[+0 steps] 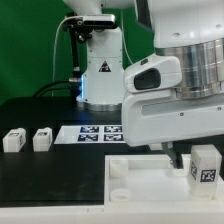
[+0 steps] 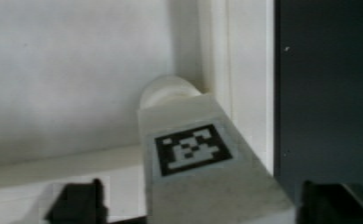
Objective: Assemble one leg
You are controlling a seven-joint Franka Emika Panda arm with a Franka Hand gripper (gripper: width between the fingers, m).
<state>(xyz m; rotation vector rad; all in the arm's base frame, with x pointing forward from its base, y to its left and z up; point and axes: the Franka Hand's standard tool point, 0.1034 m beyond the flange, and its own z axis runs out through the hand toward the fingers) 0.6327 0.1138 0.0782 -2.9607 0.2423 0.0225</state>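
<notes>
exterior and wrist views, one moment. in the wrist view you see the gripper [image 2: 204, 205] pointing down with its two black fingers [image 2: 80, 203] spread wide. the leg [image 2: 196, 150] stands between them, a small white block whose black-and-white square tag faces the camera. a strip of background shows on either side of the block, so neither finger touches it and nothing is held. the leg appears tilted in this view, narrowing toward its far end, which lies close to a raised edge of the white panel [image 2: 71, 90]. beyond that edge runs the black table [image 2: 329, 70]. in the exterior view you find the same leg [image 1: 205, 165] at the right end of the white panel [image 1: 135, 175], just beside a dark finger under the arm's bulky white wrist [image 1: 170, 95]. you cannot tell from either view whether the leg sits in one of the panel's corner sockets or merely rests on it. a second leg [image 1: 14, 141] and a third leg [image 1: 42, 139] stand side by side on the table at the exterior view's left, well apart from the gripper. the marker board [image 1: 95, 132] lies flat between them and the arm, in front of the robot's base [image 1: 100, 70].
</notes>
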